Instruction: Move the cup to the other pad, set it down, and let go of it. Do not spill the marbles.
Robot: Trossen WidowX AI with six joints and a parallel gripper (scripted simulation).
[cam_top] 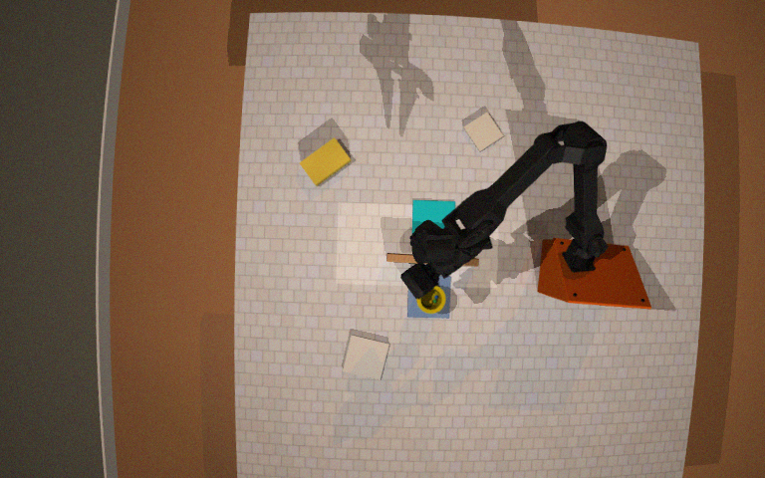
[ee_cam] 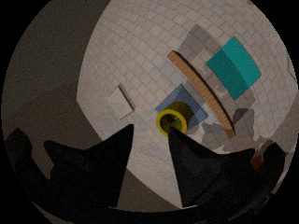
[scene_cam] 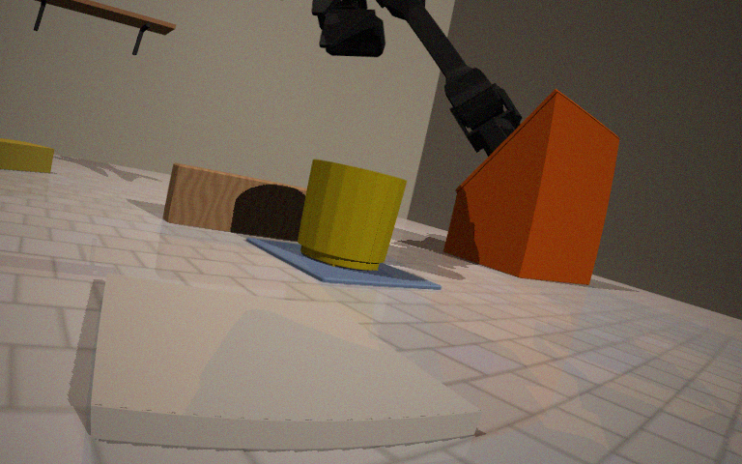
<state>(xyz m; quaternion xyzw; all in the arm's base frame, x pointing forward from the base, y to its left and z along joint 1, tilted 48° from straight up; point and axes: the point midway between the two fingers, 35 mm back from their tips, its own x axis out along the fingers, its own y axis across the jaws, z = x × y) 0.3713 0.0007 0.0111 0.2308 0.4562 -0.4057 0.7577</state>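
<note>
Wooden arch wall (scene_cam: 218,199) stands between cup (scene_cam: 350,213) and teal pad (cam_top: 431,212); fingers part-spread, empty.

A pale tiled surface (cam_top: 564,394) spreads out on every side beneath the gripper (cam_top: 422,284), and a brighter rectangle of light (cam_top: 361,242) lies on the tiles just beside it. Long grey shadows (cam_top: 394,73) fall across the tiles well away from it. Past the tiled edge runs brown floor (cam_top: 174,282), then a dark grey strip (cam_top: 50,225) edged with a white line (cam_top: 107,168), far from the gripper. Behind stand a beige wall (scene_cam: 229,81) carrying a wooden shelf (scene_cam: 109,14) on brackets, and a darker grey wall (scene_cam: 656,81).
</note>
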